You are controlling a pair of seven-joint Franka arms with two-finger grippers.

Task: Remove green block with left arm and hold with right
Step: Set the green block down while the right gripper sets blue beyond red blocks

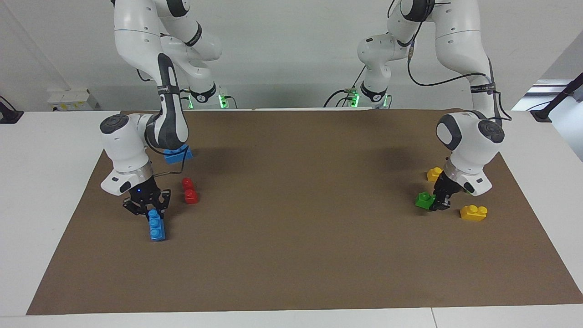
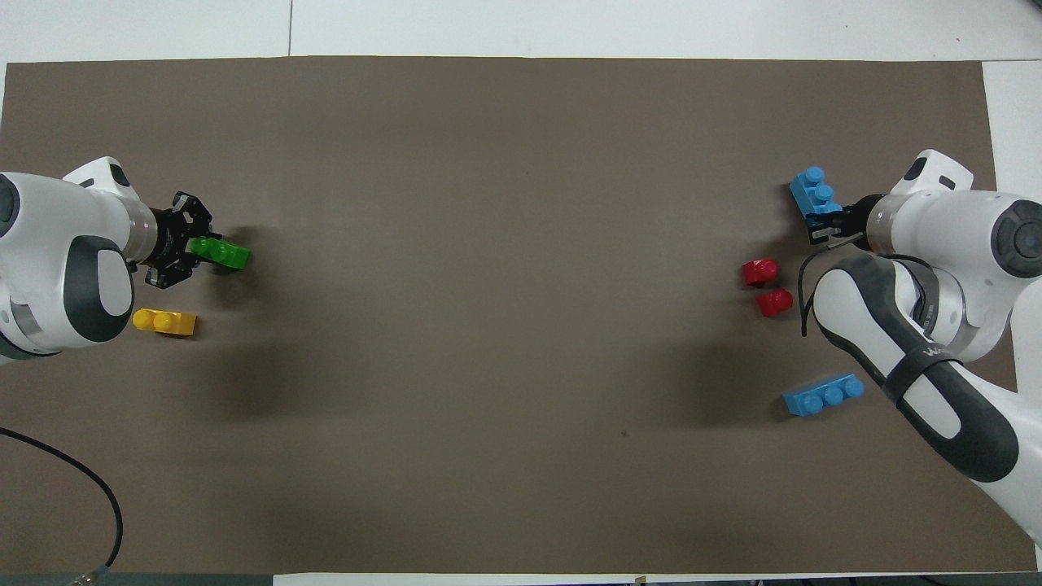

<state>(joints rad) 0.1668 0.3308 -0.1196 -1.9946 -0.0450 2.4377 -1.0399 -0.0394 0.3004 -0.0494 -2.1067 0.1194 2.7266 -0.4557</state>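
The green block (image 1: 424, 200) is being gripped by the closed jaws of the left gripper (image 1: 440, 203) at the left arm's end of the brown mat (image 1: 296, 228), just beside a yellow brick (image 1: 473, 212); whether it is being held clear of the surface cannot be told. A blue brick (image 1: 156, 227) is being clamped by the closed jaws of the right gripper (image 1: 149, 210) at the right arm's end, near two red pieces (image 1: 189, 190).

The block is being pinched at one end only, so it could be twisted or dropped as it is being carried. The right gripper is being kept busy with the blue brick, so any hand-over is being blocked until that is released.

A second blue brick (image 1: 178, 155) is being partly covered by the right arm in the facing view. Another yellow brick (image 1: 433, 173) is being partly hidden by the left wrist, with a sliver of green at the wrist's edge that cannot be identified
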